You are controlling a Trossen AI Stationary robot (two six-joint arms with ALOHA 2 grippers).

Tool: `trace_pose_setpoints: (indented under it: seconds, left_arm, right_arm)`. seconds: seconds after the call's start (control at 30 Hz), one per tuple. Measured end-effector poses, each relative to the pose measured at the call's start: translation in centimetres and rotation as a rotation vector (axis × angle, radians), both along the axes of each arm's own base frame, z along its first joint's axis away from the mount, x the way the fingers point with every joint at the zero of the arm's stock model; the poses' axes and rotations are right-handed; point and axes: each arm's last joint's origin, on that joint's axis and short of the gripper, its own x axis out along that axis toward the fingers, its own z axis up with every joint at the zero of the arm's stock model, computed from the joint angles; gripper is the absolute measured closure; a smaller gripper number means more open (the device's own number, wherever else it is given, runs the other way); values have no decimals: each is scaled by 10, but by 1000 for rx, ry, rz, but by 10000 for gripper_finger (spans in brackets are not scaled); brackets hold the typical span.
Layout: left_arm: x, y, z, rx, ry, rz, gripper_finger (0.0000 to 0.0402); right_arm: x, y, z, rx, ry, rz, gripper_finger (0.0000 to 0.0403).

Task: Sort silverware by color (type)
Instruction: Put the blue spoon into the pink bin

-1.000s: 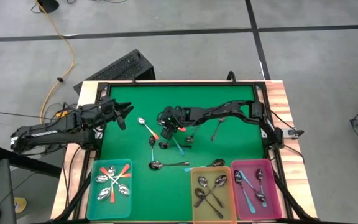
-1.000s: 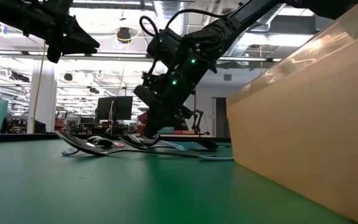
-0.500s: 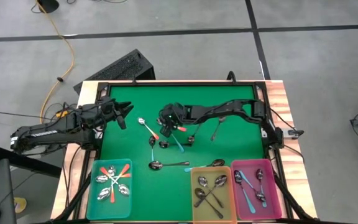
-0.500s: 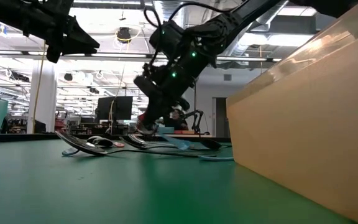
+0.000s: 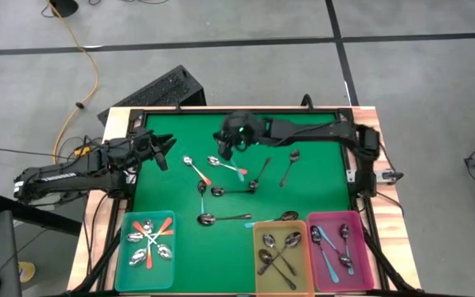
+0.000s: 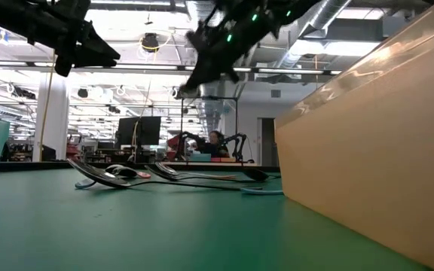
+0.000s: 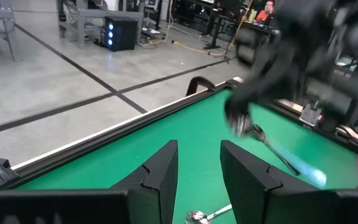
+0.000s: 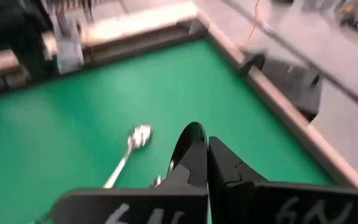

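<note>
Lifting clear of the spoon cluster is what has just changed: in the high view the right end effector (image 5: 226, 151) has come up and back from the middle of the worktop (image 5: 303, 198), and the blue spoon (image 5: 228, 167) that lay in the cluster now sits just under its tips, handle outward. That suggests the pick is made and the carry to the pink bin (image 5: 368, 256) is next; that bin, well off toward the arm's base side, already holds blue-handled ones. The right arm reaches long and nearly straight across the far side of the worktop, while the left end effector (image 5: 165, 151) waits well apart at the left edge. In the low view the right end effector (image 6: 194, 75) is high above the spoons (image 6: 126, 175) left lying below it, and the left end effector (image 6: 100, 51) hangs equally high. In the left wrist view the left end effector (image 7: 197, 168) is spread with nothing between its fingers; beyond it the right end effector (image 7: 241, 115) pinches the blue spoon (image 7: 278, 155), which slants down from it in the air. In the right wrist view the right end effector (image 8: 207, 158) has its fingers pressed together, the held spoon's bowl showing at their tips, and one loose spoon (image 8: 129, 149) lies on the green below.
</note>
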Motion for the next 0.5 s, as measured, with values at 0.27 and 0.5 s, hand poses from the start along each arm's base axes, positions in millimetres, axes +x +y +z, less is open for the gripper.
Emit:
trace_pose_setpoints:
  seconds: [0.27,0.5]
  left_arm:
    - [0,0,0,-4,-2,1,296]
    - [0,0,0,-10,-7,3,296]
  right_arm:
    - [-61,13,62,5,81,-36,400]
    - [-129,59,102,68,177,-103,400]
